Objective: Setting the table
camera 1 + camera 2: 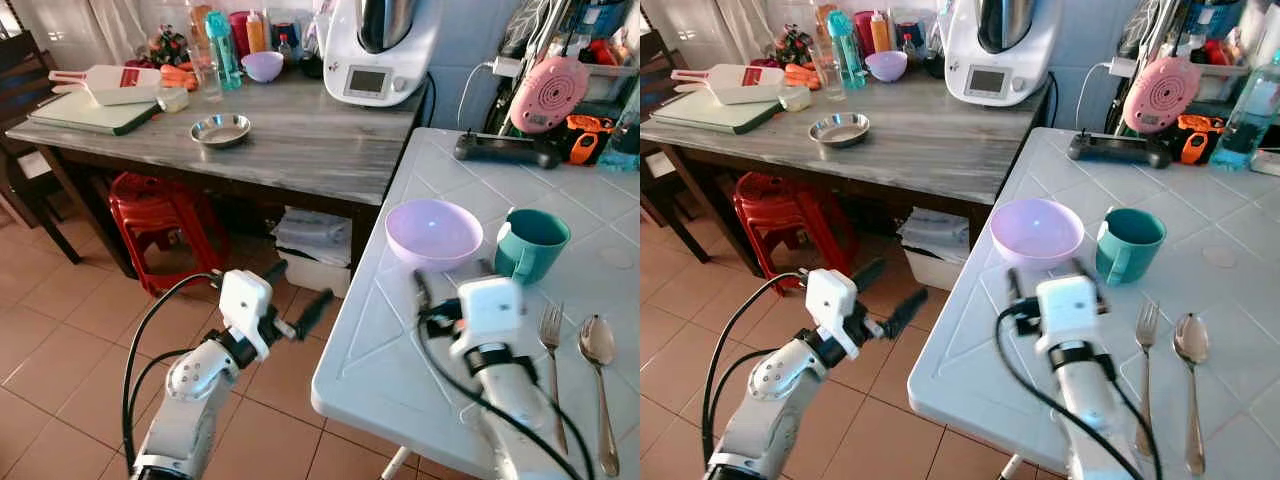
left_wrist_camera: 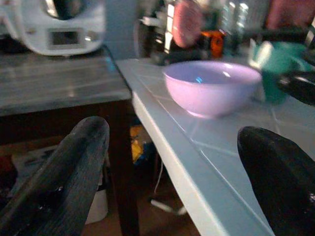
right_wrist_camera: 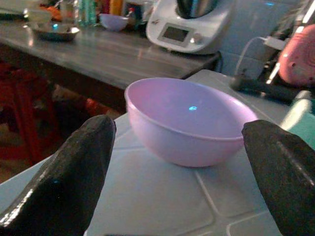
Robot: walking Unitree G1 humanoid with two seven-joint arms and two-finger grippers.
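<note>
A lilac plastic bowl (image 1: 433, 232) stands on the white tiled table (image 1: 380, 350), with a teal cup (image 1: 530, 243) just to its right. A fork (image 1: 552, 340) and a spoon (image 1: 598, 345) lie side by side nearer the front right. My right gripper (image 1: 452, 278) hovers over the table just in front of the bowl, open, nothing between its fingers (image 3: 69, 182). The bowl (image 3: 189, 118) sits centred ahead of them. My left gripper (image 1: 297, 295) is open too, held off the table's left edge above the floor, facing the bowl (image 2: 211, 86).
A wooden counter (image 1: 300, 150) to the left carries a steel dish (image 1: 220, 130), a white kitchen machine (image 1: 375, 50), a cutting board and bottles. A red stool (image 1: 160, 215) stands beneath it. A black controller (image 1: 505, 150), a pink device (image 1: 550, 92) and a blue bottle (image 1: 1245, 120) line the table's far side.
</note>
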